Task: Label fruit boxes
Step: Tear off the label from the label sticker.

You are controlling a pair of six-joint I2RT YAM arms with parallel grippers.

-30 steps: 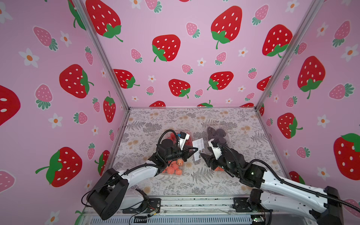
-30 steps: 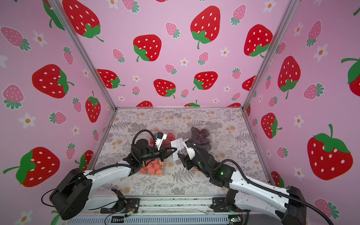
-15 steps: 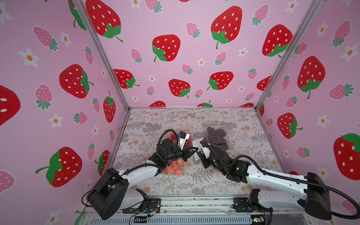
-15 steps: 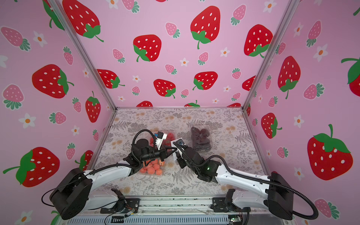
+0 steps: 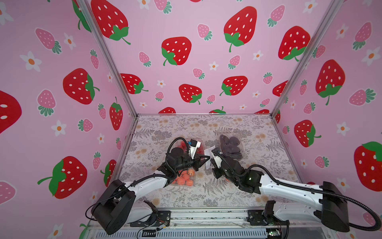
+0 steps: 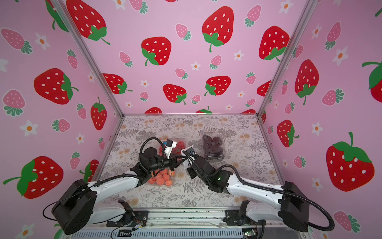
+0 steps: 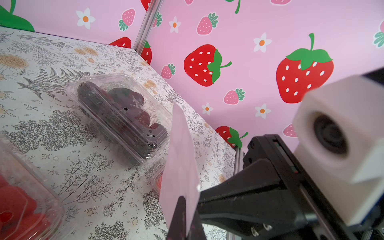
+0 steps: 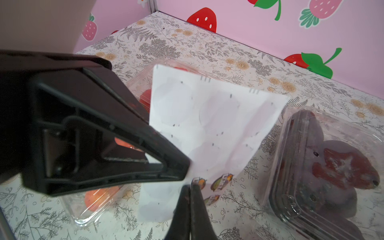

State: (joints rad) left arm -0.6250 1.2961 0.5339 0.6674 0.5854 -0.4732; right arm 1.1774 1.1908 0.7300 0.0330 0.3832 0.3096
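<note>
Two grippers meet mid-frame in both top views. The left gripper (image 7: 187,209) is clamped on a flat white sticker sheet (image 8: 207,116), which stands upright. The right gripper (image 8: 190,188) pinches a small printed sticker (image 8: 199,182) at the sheet's lower edge. Right of centre lies the clear plastic clamshell box of dark purple-black fruits (image 5: 230,145). The clear box of red strawberries (image 6: 182,144) is left of it, and the clear box of orange-pink round fruits (image 5: 184,180) lower, under the left arm.

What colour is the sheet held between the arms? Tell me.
White sticker sheet, clearest in the right wrist view.
</note>
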